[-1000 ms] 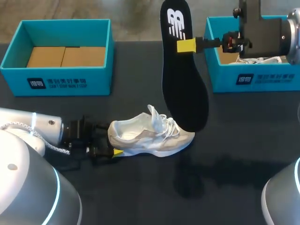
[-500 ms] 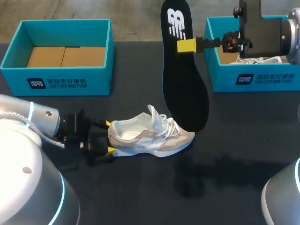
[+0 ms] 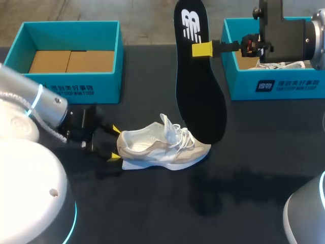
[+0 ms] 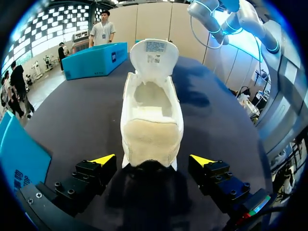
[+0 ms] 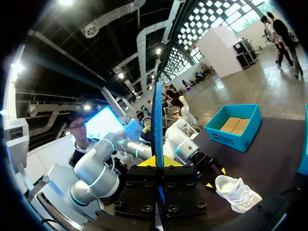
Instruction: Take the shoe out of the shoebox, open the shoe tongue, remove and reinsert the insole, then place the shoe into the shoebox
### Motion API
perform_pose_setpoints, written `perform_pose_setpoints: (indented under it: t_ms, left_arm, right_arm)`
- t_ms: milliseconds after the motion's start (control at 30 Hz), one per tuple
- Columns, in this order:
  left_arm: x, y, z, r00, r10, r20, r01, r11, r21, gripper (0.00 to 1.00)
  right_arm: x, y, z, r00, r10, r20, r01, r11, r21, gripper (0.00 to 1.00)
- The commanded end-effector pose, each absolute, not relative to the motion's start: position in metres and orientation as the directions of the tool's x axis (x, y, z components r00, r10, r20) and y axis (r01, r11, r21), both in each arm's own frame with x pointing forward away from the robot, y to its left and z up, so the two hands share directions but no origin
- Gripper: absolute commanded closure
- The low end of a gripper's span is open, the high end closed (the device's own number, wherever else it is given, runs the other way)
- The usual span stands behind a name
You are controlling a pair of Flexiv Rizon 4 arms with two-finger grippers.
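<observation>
While the black surface (image 3: pixel 254 168) carries the white shoe (image 3: pixel 162 150) near centre, heel to 9 o'clock, toe to 3 o'clock, tongue pulled up; left arm (image 3: pixel 48 104) comes in from 9 o'clock, its jaws apart, one yellow tip either side of the heel, not clamped; right arm (image 3: pixel 292 33) at 2 o'clock, jaws clamped on the black insole (image 3: pixel 195 76), which hangs upright, toe end down well above the table; teal shoebox (image 3: pixel 66 86) at 10 o'clock with brown card inside; second teal shoebox (image 3: pixel 274 84) at 2 o'clock, white contents unclear.
</observation>
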State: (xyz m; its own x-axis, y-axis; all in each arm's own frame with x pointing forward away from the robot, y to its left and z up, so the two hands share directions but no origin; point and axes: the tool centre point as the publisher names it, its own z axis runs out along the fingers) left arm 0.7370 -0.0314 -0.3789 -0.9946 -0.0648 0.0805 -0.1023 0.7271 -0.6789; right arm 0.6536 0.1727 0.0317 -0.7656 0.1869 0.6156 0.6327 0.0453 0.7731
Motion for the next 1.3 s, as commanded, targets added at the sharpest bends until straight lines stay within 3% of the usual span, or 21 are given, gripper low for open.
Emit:
perform_pose_setpoints:
  t_ms: [33,600,1300]
  left_arm:
    - [0.743,-0.031,-0.366,-0.993,-0.055,0.106,-0.101,0.86,-0.5,0.0]
    - [0.743,-0.031,-0.36,-0.994,-0.06,0.096,-0.099,0.867,-0.488,0.0]
    - [0.733,-0.054,-0.326,-0.996,-0.072,0.055,-0.079,0.987,-0.141,0.0]
  right_arm:
    - [0.656,0.177,0.031,-0.764,0.189,0.616,0.634,0.047,0.772,1.0]
    - [0.656,0.177,0.031,-0.764,0.189,0.616,0.634,0.047,0.772,1.0]
    - [0.656,0.177,0.031,-0.764,0.189,0.616,0.634,0.047,0.772,1.0]
